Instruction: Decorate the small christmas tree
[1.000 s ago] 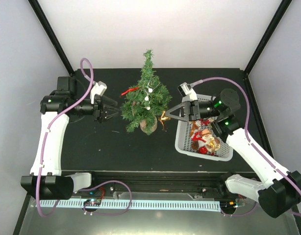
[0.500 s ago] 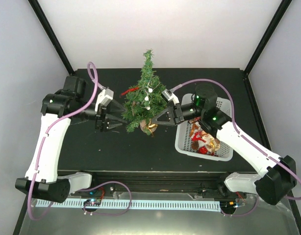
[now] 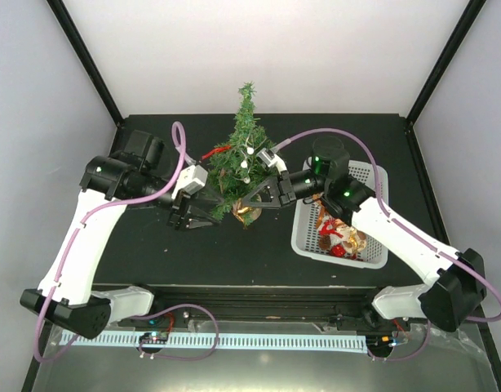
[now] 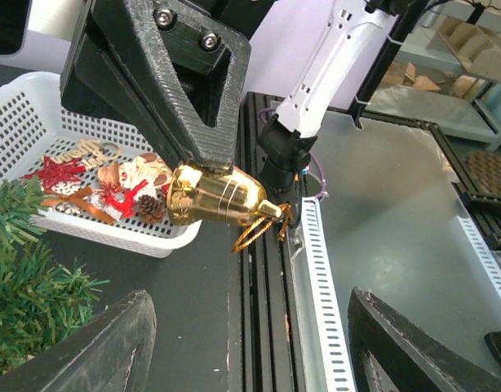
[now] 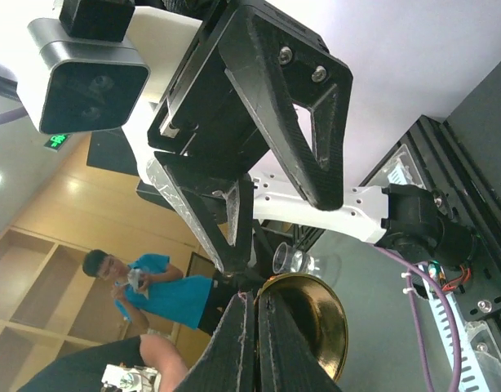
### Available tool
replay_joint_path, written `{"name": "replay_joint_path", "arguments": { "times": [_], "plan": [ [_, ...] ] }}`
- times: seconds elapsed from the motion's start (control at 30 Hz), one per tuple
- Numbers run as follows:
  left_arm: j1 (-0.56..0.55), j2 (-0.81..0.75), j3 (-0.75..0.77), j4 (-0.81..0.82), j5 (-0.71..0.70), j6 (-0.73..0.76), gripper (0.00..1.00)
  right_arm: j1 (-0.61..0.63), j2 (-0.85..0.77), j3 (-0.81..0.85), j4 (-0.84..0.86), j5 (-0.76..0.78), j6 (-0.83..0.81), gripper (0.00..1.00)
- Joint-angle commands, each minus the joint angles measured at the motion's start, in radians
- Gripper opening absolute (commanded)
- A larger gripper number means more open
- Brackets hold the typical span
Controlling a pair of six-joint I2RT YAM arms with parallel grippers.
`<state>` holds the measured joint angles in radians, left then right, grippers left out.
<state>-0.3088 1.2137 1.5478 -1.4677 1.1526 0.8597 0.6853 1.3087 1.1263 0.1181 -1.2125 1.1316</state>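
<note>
right hand (image 3: 247, 204) pinching gold bell (image 4: 218, 196) at its wide end, so the cord loop (image 4: 254, 233) hangs free | bell high in front of the small christmas tree (image 3: 246, 159), upright mid-surface (image 3: 177, 245) | left hand (image 3: 210, 214) spread opposite, probably to take the loop | spares wait in basket (image 3: 374, 175)

White arm links (image 3: 75, 245) with black joints (image 3: 140, 149), thin mauve cables (image 3: 316, 131); black triangular plastic fingers (image 4: 124, 73) bear silver screws (image 4: 162, 15).

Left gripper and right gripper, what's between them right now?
A gold bell, pinched by the right gripper, sits just ahead of the open left gripper. The left wrist view shows it best.
</note>
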Motion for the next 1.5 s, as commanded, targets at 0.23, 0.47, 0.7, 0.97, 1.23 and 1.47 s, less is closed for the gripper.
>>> {"name": "replay_joint_path", "arguments": {
  "times": [0.23,0.47,0.7,0.97,1.23,1.47],
  "plan": [
    [-0.053,0.036,0.027,0.019,-0.016,0.014,0.66,0.021,0.025,0.028,0.016,0.007,0.007,0.01],
    [-0.065,0.053,0.032,0.027,-0.011,0.006,0.56,0.026,0.037,0.025,0.020,0.004,0.005,0.01],
    [-0.074,0.061,0.038,0.027,-0.013,0.005,0.41,0.028,0.044,0.027,0.020,0.001,0.005,0.01],
    [-0.084,0.061,0.037,0.020,-0.014,0.009,0.33,0.028,0.042,0.023,0.017,0.004,0.001,0.01],
    [-0.091,0.061,0.034,0.012,-0.017,0.014,0.18,0.028,0.041,0.021,0.013,0.011,-0.004,0.01],
    [-0.095,0.061,0.032,0.015,-0.019,0.008,0.02,0.028,0.038,0.017,0.007,0.016,-0.007,0.01]
  ]
}}
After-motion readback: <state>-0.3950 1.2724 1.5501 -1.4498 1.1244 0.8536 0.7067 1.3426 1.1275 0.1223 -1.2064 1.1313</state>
